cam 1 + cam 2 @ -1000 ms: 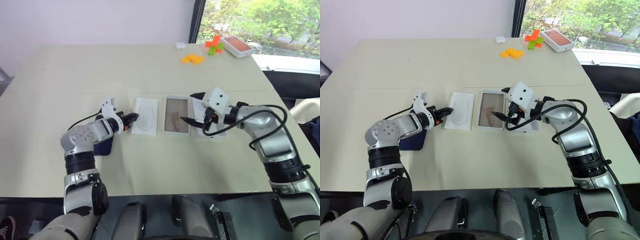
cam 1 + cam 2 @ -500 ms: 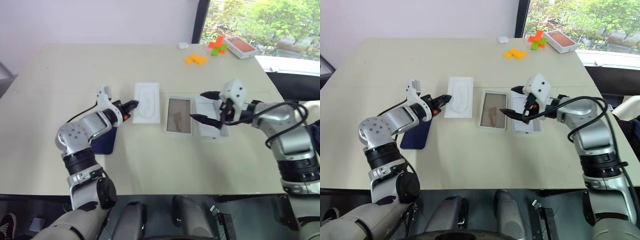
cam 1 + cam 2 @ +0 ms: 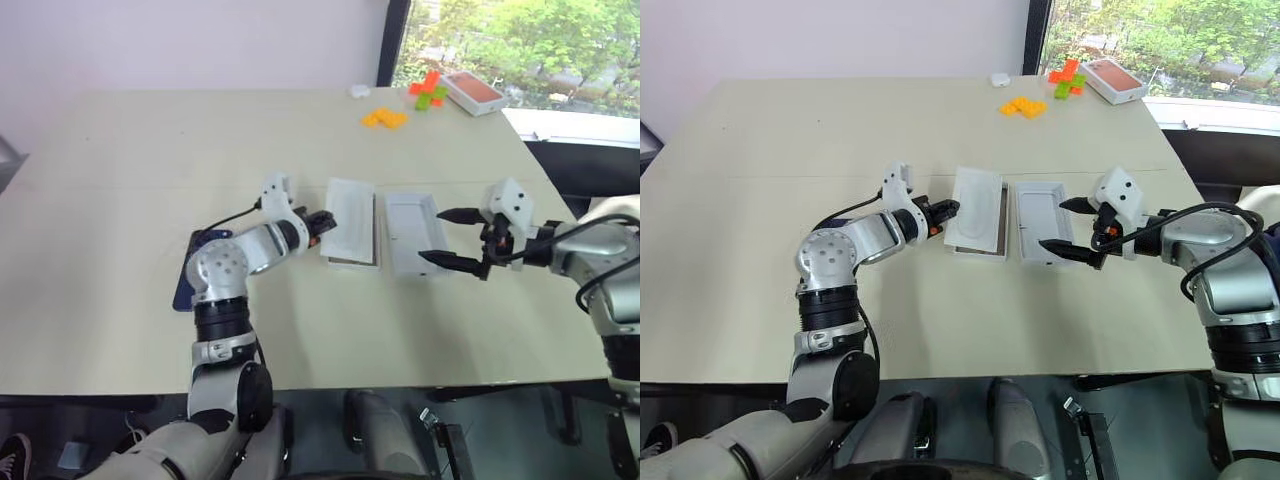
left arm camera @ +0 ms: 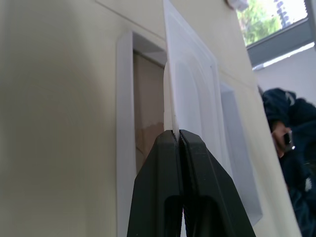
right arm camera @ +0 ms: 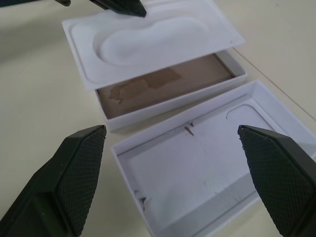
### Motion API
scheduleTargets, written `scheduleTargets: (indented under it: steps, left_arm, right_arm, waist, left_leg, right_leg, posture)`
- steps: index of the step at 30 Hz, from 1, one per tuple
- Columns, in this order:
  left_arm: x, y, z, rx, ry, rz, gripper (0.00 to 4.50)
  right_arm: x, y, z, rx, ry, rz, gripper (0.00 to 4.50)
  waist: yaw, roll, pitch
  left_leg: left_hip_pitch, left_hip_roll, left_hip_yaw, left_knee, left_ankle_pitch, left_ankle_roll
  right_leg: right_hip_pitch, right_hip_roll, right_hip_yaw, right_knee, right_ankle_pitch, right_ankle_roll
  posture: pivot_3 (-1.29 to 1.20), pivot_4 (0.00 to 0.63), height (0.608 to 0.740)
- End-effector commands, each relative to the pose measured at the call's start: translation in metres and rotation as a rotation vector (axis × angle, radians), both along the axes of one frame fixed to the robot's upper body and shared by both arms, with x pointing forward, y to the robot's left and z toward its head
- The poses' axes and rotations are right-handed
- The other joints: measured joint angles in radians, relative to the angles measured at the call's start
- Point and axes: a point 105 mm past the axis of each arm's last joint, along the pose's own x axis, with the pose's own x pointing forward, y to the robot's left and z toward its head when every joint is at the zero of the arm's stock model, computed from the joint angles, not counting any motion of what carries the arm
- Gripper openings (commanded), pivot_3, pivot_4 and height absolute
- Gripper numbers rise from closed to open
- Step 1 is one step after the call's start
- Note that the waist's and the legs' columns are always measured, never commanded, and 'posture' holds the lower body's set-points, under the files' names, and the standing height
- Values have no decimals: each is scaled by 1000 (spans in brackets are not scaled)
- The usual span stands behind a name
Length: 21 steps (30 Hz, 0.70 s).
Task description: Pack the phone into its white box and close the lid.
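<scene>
- Little of the packing is done: the phone (image 3: 186, 285) lies flat on the bench (image 3: 150, 150), outside any box, well to the left of the left end effector (image 3: 322, 220) and partly under that arm.
- The phone is slim, dark navy and glossy; nothing touches it.
- The left end effector is pinched shut on the edge of a thin white insert (image 3: 350, 215) with an oval recess, holding it tilted over a tray with a brown floor (image 5: 163, 89).
- That brown-floored tray is probably the base of the box, though the lid's printed face is hidden, so I cannot be sure.
- The white lid (image 3: 410, 235) sits upside down just beside the tray, directly under the right end effector (image 3: 437, 236); its white floor is bare, showing only a phone-shaped outline.
- The right end effector is spread wide and holds nothing.
- Left to do, as I judge it: put the insert in the tray, lay the phone on it, then fit the lid on top.
</scene>
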Motion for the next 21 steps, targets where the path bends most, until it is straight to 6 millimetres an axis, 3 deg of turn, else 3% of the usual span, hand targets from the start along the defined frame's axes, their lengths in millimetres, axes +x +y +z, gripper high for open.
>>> scheduleTargets:
  steps: [1,21]
  left_arm:
    - [3,-6,7,48,-62,0,50]
    - [9,-25,3,104,-51,13,50]
  right_arm:
    - [-2,2,17,6,-67,8,4500]
    - [2,3,22,-11,-110,-11,4500]
  waist:
    - [1,0,0]
    - [6,0,0]
  left_leg:
    - [0,0,0,0,0,0]
    - [-1,0,-1,0,0,0]
  right_leg:
    - [0,1,0,0,0,0]
    - [0,0,0,0,0,0]
  posture:
    - [0,150,740]
    - [0,150,740]
